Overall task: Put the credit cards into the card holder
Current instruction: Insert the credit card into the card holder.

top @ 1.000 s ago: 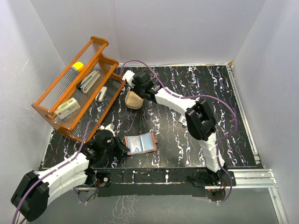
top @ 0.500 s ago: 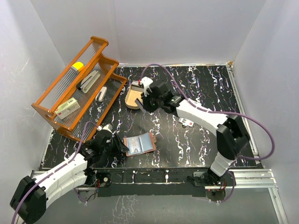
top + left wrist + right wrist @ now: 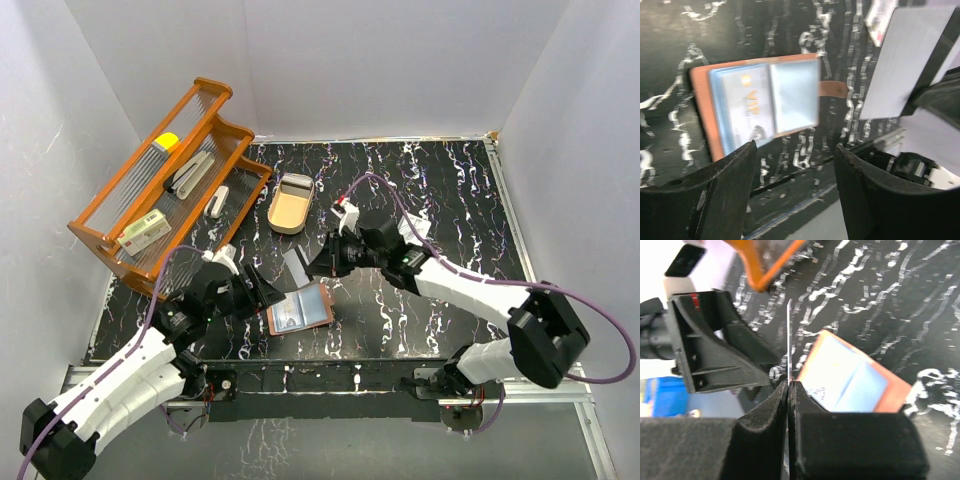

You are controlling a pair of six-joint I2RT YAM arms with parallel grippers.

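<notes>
Currently logged, by item:

- Reddish-brown leather folding card holder (image 3: 300,308): lies open, pockets up, on the black marbled table (image 3: 450,190) near its front edge, between the two grippers.
- Pale blue plastic credit card (image 3: 742,117): sits inside the holder's left clear pocket. Counted as done.
- Right-hand clear pocket (image 3: 795,92): looks unfilled, though the left wrist view is blurred.
- White plastic credit card (image 3: 895,65): in the air just behind and above the holder, not touching it and not yet inserted.
- Right gripper (image 3: 789,387): fingers pinched tight on the white card, which shows edge-on in the right wrist view.
- Left gripper (image 3: 795,195): fingers spread wide with nothing between them, just beside the holder's left edge. It is in the air above the table, not touching the holder.
- Tan oval tray with a metal rim (image 3: 290,205): further back, well apart from the holder.
- Large orange wire rack (image 3: 165,190): far left, not involved.
- Progress, as a judgement: one card in, one in transit. Whether further cards wait cannot be told.
</notes>
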